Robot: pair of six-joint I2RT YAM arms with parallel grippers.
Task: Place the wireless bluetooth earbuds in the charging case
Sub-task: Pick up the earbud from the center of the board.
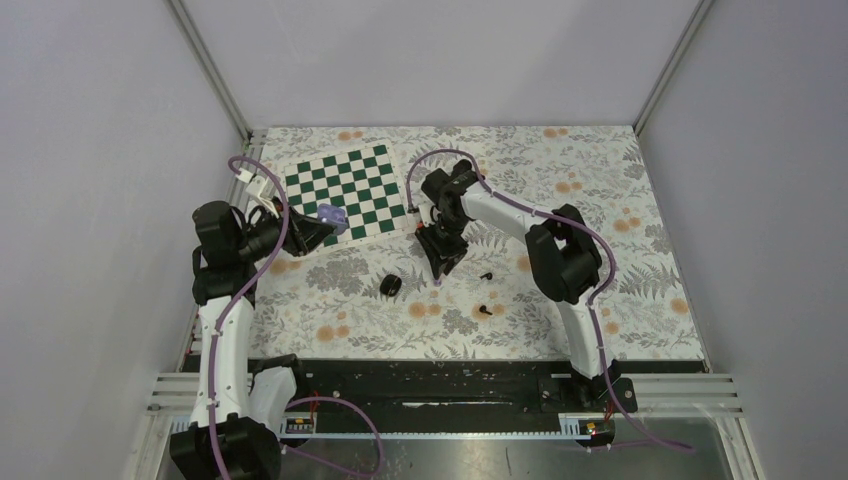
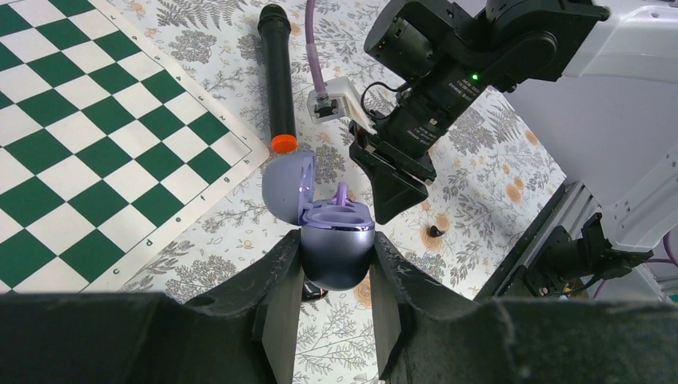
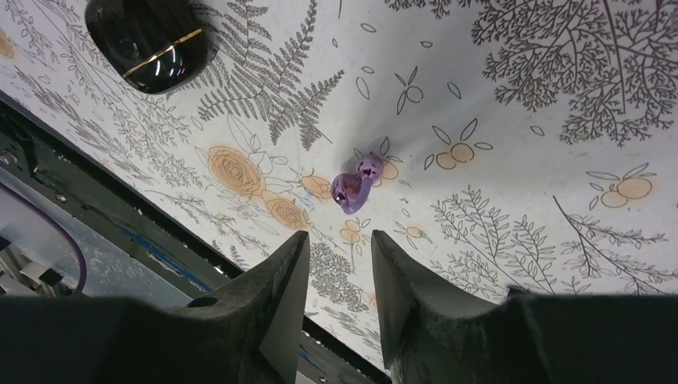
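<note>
My left gripper point(image 1: 322, 228) point(image 2: 336, 248) is shut on the pale purple charging case point(image 2: 336, 256), held above the table with its lid open. The case shows in the top view point(image 1: 333, 217) too. A purple earbud stem point(image 2: 342, 196) stands up in one of its sockets. My right gripper point(image 1: 441, 255) point(image 3: 340, 248) is open and empty, low over the table. The other purple earbud point(image 3: 356, 182) lies on the cloth just beyond its fingertips. Two black earbuds point(image 1: 486, 275) point(image 1: 484, 310) lie loose on the table to its right. The closed black case point(image 1: 391, 285) point(image 3: 148, 40) lies nearby.
A black microphone point(image 2: 276, 80) with an orange end lies beside the green chessboard mat point(image 1: 345, 190). The right arm's wrist point(image 2: 448, 72) hangs close in front of the held case. The black rail point(image 1: 430, 375) runs along the near table edge.
</note>
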